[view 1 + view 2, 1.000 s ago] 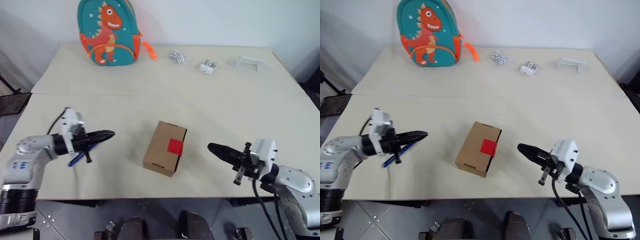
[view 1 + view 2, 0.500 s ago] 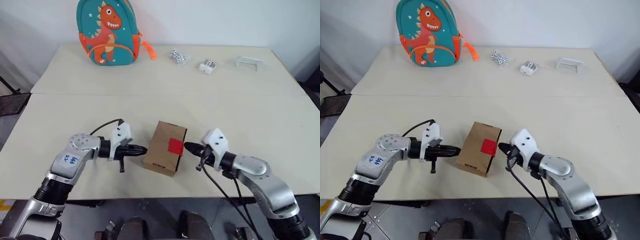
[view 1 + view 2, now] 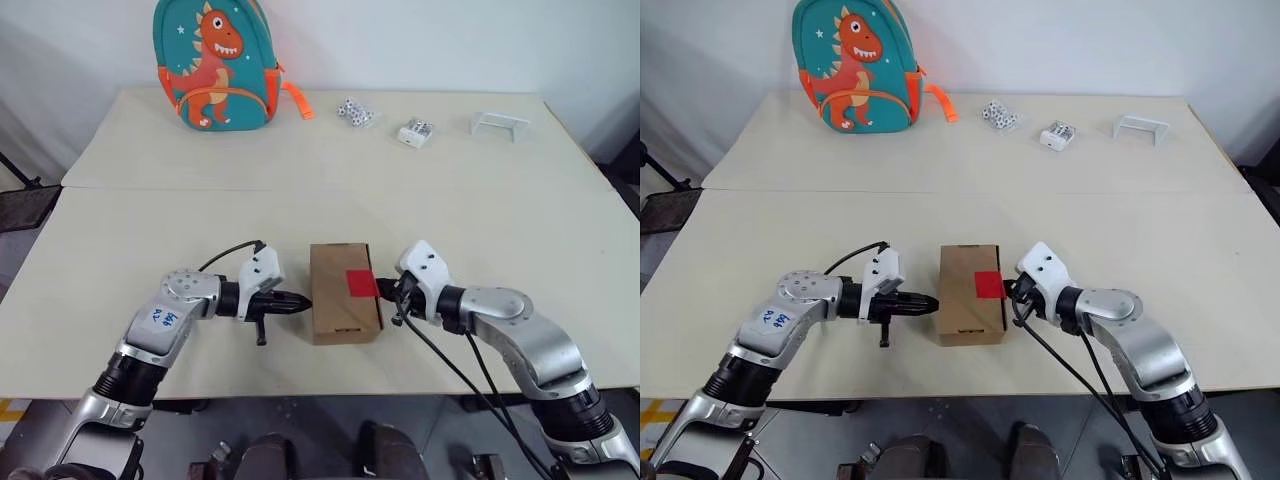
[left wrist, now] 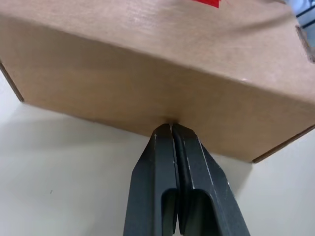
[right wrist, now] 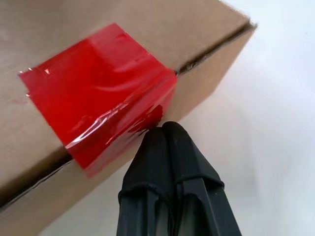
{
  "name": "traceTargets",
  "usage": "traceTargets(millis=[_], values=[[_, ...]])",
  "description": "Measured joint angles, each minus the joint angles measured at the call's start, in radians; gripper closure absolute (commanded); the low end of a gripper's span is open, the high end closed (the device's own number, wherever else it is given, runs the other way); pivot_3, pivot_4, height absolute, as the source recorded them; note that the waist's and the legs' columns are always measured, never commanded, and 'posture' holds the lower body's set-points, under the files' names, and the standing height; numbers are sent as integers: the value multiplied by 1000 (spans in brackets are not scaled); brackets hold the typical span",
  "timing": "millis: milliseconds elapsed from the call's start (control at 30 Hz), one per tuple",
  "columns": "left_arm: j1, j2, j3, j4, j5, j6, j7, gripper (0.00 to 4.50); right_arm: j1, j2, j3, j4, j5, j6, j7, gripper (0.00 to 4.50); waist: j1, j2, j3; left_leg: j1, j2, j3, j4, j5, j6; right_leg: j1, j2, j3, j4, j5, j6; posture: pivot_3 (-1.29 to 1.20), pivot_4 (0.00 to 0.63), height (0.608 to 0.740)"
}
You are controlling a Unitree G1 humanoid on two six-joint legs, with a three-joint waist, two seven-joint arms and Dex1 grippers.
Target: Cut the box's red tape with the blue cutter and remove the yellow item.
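The box (image 3: 343, 292) lies on the front half of the table (image 3: 480, 215), lid up and closed, squeezed between the two grippers. The left gripper (image 3: 302, 302) is clenched on nothing, its black fingers (image 4: 170, 162) pressed together, and its tip touches the box's left side wall low down. The right gripper (image 3: 386, 291) is likewise clenched and empty, with its fingers (image 5: 165, 162) together and its tip against the box's right side, right at the tape (image 5: 101, 105).

The tape (a glossy red square) wraps from the lid over the right edge and down the side, bridging the seam between lid and wall; it looks whole.

Well apart from the box, at the table's far edge, a teal dinosaur backpack (image 3: 214, 62) stands against the wall on the left. Farther right along that edge lie a small cluster of dice-like pieces (image 3: 354, 112), a small white block (image 3: 414, 133) and a clear bracket (image 3: 498, 124).
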Motion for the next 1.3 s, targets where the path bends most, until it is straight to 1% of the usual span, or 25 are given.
traceTargets(millis=[167,267,467,633,833,1067,1133,1300], values=[[-10,-60,-15,-1,15,37,47,4472,-126,-3,24,260,-68,-207,117,4500,-3,0,0,1,0,1,0,1,1,0,0,1,0,0,0,0,150,740],[-6,-61,-22,-9,15,49,52,4472,-173,16,33,352,-100,-302,157,4500,-3,0,0,1,0,0,0,1,0,0,0,0,1,0,0,0,150,740],[26,-58,-14,-48,15,69,64,4472,-246,57,50,482,-148,-419,207,4500,-9,0,0,2,1,1,0,1,0,1,0,1,1,0,0,0,150,740],[48,-48,-9,-88,15,89,59,4472,-307,100,61,595,-183,-514,253,4500,-25,0,0,2,1,1,0,2,0,1,0,1,2,0,0,0,150,740],[55,-38,-7,-118,15,117,60,4472,-336,130,58,655,-211,-581,287,4500,-29,0,0,3,1,1,0,2,0,2,0,1,3,0,0,0,150,740],[58,0,-2,-154,5,125,45,4472,-351,138,46,687,-219,-623,309,4500,-30,0,0,3,2,0,0,2,0,2,0,1,3,0,0,0,150,740],[58,16,4,-155,0,122,35,4472,-355,138,45,685,-211,-615,326,4500,-29,0,0,3,2,0,0,2,0,1,0,1,3,0,0,0,150,740],[57,79,47,-154,-14,115,5,4472,-362,107,-5,628,-143,-512,364,4500,-24,1,1,1,1,-3,0,2,0,1,0,0,3,0,0,0,150,740]])
